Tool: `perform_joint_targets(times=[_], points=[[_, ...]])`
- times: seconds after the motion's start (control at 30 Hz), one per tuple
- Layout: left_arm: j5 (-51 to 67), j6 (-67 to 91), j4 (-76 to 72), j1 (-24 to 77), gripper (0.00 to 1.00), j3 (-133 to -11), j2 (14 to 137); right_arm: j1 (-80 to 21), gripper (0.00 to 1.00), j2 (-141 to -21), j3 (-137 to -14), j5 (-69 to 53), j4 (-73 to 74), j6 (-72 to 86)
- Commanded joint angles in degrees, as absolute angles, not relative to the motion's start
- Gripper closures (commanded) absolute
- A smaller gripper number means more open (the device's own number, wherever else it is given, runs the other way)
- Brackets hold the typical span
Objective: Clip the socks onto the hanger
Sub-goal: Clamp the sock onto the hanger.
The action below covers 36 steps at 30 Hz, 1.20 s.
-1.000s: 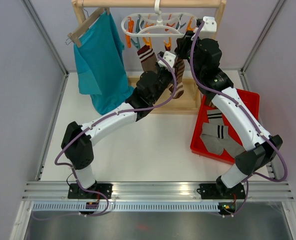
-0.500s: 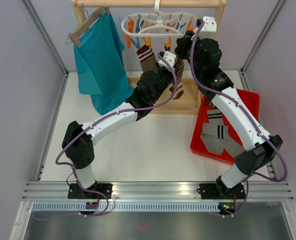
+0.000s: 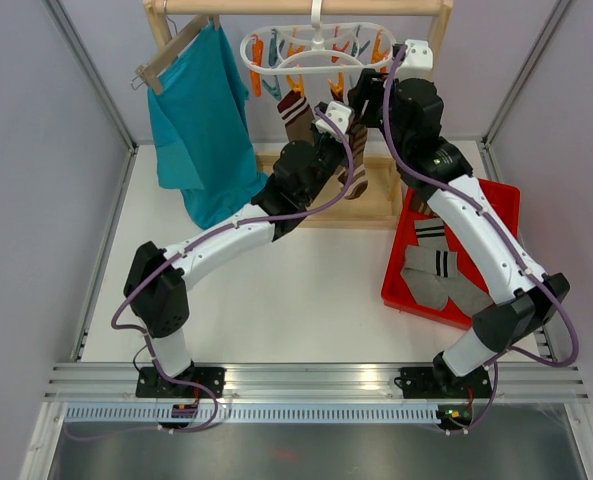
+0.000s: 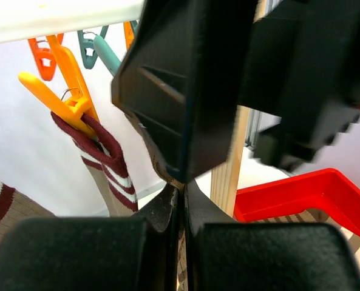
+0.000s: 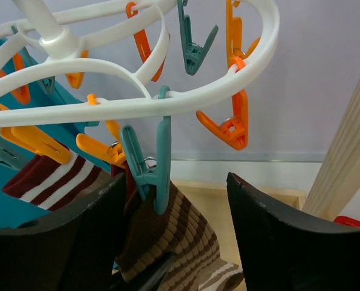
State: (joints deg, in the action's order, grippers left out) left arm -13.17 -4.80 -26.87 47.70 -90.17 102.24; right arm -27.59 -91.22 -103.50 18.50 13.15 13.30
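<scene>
Both arms are up under the hanger (image 3: 316, 42), right at its front rim. The right gripper (image 5: 175, 200) stands wide open, its two black fingers (image 5: 82, 242) spread to either side of a teal clip (image 5: 163, 159) that dangles from the hanger's white ring. Just below that clip bunches the brown striped sock (image 5: 186, 236), its top edge meeting the clip's lower end. Whether the clip actually bites the cloth, I can't tell from here.

The left gripper (image 4: 181, 197) comes in from beneath the hanger, jaws pressed tight together. A fold of that same sock is pinched between them, and the rest drapes down below.

Next along the ring, on the side away from the right arm, a maroon-cuffed sock (image 4: 104, 151) hangs from an orange clip (image 4: 61, 100), clamped at the cuff. More orange and teal clips hang free around the ring.

The hanger itself hooks over the top bar of the wooden rack (image 3: 296, 6), and a teal shirt (image 3: 201, 120) hangs on that bar just left of the hanger in the overhead view. Well below and to the right of the hanger, the red tray (image 3: 498, 225) holds grey socks (image 3: 436, 275) with dark stripes at the cuff.
</scene>
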Motion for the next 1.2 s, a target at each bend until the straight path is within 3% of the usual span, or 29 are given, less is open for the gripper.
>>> perform_joint_targets(times=[0.0,0.37,0.77,0.97,1.17], points=[[-14.1,-5.5,-28.9,47.4,0.98,-91.9,102.1,-27.6,0.26,-86.9,-107.0,19.5,15.8,14.5],[-17.8,-2.8,-29.5,45.5,0.98,-88.1,99.3,-25.8,0.13,-80.7,-104.1,27.6,29.1,16.5],[-21.0,1.7,-28.8,40.6,0.93,-79.8,91.1,-8.1,0.12,-77.5,-88.9,21.6,33.2,24.7],[-23.7,2.0,-27.2,39.0,0.85,-78.8,87.9,-3.3,0.12,-82.2,-82.2,20.2,31.4,26.5],[-23.4,3.0,-25.3,38.2,0.63,-78.9,86.4,-0.4,0.17,-89.5,-79.8,17.7,28.0,27.2]])
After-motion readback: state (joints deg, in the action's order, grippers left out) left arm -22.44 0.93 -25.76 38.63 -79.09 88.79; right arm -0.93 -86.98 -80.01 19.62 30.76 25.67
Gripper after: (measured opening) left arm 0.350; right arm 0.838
